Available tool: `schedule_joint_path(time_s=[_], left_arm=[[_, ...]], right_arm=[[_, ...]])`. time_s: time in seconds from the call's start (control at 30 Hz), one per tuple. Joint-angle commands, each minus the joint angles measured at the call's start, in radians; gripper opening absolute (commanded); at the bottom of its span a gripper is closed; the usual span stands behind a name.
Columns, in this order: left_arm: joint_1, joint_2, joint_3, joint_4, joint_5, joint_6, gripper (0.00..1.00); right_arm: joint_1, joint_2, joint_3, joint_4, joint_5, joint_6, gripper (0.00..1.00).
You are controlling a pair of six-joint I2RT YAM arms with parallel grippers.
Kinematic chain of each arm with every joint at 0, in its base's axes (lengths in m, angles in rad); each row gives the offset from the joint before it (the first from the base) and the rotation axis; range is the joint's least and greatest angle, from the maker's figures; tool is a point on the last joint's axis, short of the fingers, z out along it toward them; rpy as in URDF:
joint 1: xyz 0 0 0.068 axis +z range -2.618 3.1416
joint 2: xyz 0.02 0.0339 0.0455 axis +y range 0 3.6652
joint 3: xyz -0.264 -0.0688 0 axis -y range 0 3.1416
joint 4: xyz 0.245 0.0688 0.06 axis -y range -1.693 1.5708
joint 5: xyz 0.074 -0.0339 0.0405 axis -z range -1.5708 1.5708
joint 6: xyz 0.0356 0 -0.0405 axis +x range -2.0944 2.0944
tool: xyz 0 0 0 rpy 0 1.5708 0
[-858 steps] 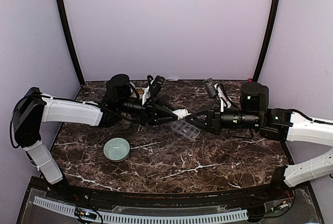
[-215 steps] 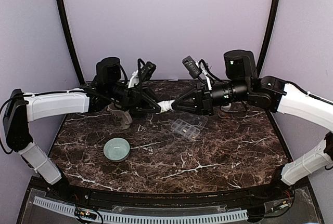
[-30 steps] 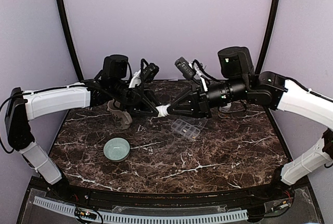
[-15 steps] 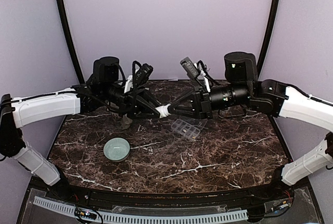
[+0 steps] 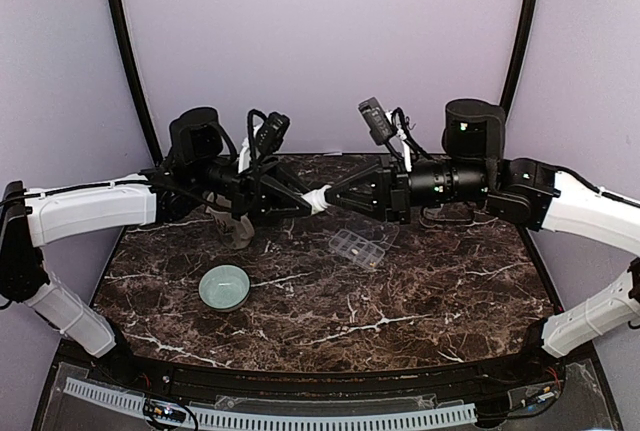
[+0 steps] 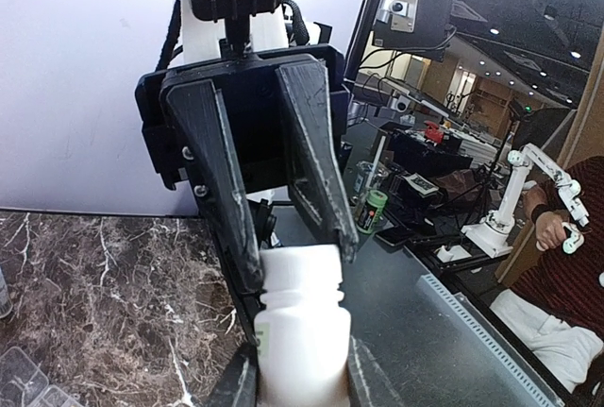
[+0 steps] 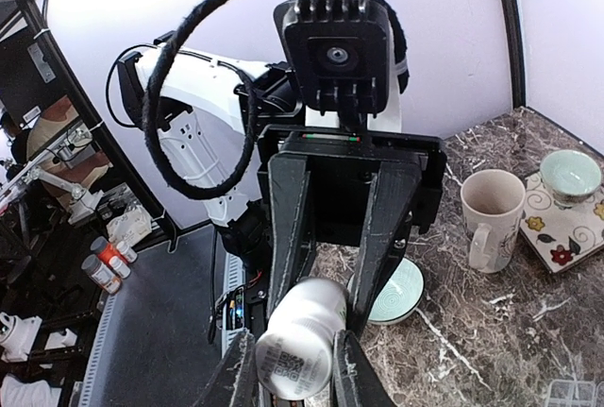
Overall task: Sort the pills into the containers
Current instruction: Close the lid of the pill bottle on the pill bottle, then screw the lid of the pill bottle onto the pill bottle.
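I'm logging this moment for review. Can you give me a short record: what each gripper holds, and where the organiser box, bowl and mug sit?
pill bottle: white, in the air above the table, gripped from both ends
left gripper: shut on pill bottle
right gripper: shut on pill bottle
organiser box: clear, on the table, below the bottle, untouched
green bowl: on the table, near left, apart from the box
mug: upright, under the left arm

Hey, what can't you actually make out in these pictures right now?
Pills inside the bottle: both wrist views, its white wall is opaque.
Pill box contents: top view, too small; wrist views, cut off at the bottom edge.
Mug: top view, partly behind the left arm.
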Motion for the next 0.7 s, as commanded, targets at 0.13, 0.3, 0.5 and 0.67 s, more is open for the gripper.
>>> schedule_joint_path(time_s=[0.13,0.3,0.5,0.67], left_arm=[[-0.081,0.020,0.105,0.221,-0.060,-0.141,0.00],[-0.081,0.024,0.122,0.230,-0.044,-0.196,0.00],[-0.081,0.041,0.151,0.258,-0.038,-0.281,0.00],[-0.081,0.078,0.173,0.355,-0.019,-0.403,0.00]], right_arm=[[0.058,0.103,-0.051,-0.083,0.071,-0.132,0.11],[0.066,0.088,-0.038,-0.121,0.093,-0.190,0.10],[0.082,0.070,-0.033,-0.162,0.125,-0.262,0.10],[0.089,0.052,-0.038,-0.176,0.143,-0.318,0.09]])
